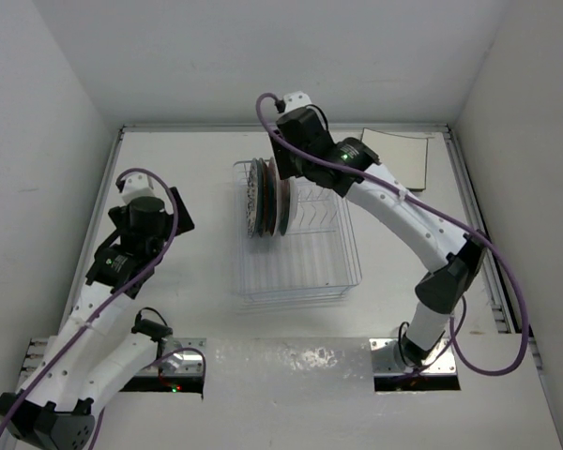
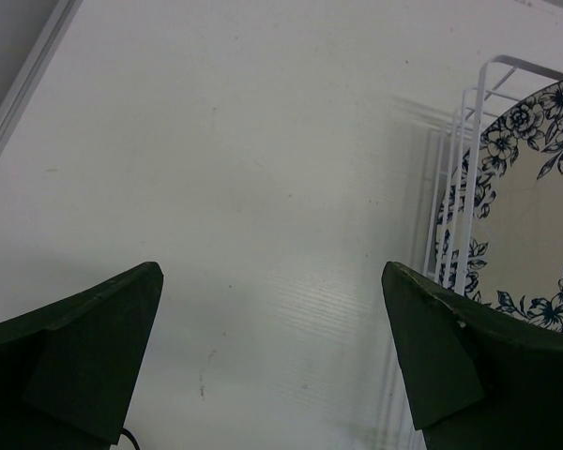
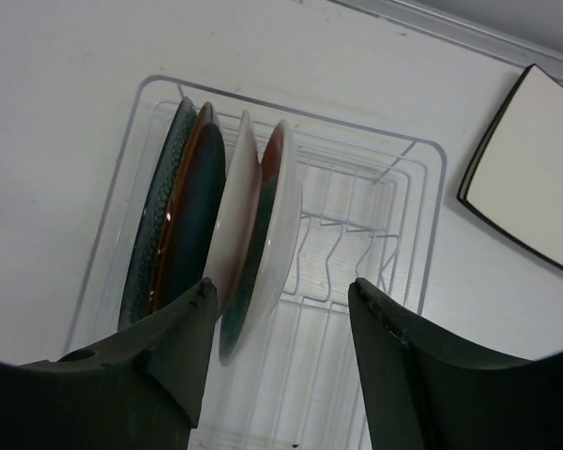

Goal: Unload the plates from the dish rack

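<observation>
Rack: the dish rack [image 1: 300,281] sits mid-tabletop [image 1: 197,309], with the round plates [image 1: 263,197] standing on edge, packed close at its left end.
Already out: a square plate [image 3: 530,187] lies flat on the tabletop, beyond the rack's far right corner.
Right end effector [image 3: 281,328]: about half open and holding nothing, hanging over the plates with the front plate [image 3: 274,220] lying between its fingers in the wrist view. I cannot tell whether it touches.
Left end effector [image 2: 272,356]: spread and also empty, over bare tabletop left of the rack. The floral plate [image 2: 535,234] shows through the wire.
Risk, wrong grip: the gaps are narrow, so a finger may land on the neighbouring rim and pinch two plates.
Risk, slip: a glazed rim held only at its edge could slide out on the lift.
Risk, snag: a tilted pull may catch the prongs and drag the light, unbraced rack.
Risk, topple: removing the front plate may let the others lean over.
</observation>
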You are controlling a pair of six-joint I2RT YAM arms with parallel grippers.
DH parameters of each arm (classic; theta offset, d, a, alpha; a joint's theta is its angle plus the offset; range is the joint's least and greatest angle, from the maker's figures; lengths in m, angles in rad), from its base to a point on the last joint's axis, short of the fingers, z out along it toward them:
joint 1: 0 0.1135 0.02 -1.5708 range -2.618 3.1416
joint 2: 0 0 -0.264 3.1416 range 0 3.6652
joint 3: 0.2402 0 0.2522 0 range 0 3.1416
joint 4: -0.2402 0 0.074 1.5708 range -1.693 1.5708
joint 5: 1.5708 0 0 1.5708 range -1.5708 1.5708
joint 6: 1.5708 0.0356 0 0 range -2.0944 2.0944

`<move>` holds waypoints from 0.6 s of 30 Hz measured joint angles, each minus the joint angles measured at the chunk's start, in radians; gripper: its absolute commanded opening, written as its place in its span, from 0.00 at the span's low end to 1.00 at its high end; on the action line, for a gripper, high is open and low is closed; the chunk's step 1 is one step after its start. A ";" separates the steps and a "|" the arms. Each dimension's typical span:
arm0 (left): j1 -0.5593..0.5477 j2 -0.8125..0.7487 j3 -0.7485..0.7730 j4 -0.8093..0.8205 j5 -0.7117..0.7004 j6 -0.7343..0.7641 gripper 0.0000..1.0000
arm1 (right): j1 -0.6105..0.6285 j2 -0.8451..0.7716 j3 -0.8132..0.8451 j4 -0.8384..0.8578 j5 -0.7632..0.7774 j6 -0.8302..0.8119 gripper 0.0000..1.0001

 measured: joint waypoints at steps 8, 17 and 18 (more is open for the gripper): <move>0.000 -0.017 0.000 0.000 0.003 0.000 1.00 | 0.033 0.083 0.009 -0.040 0.124 -0.021 0.51; 0.000 -0.030 0.000 0.000 0.005 0.000 1.00 | 0.031 0.153 -0.007 -0.032 0.146 0.008 0.45; 0.000 -0.032 0.000 0.000 0.006 0.000 1.00 | 0.031 0.158 -0.010 -0.027 0.147 0.014 0.41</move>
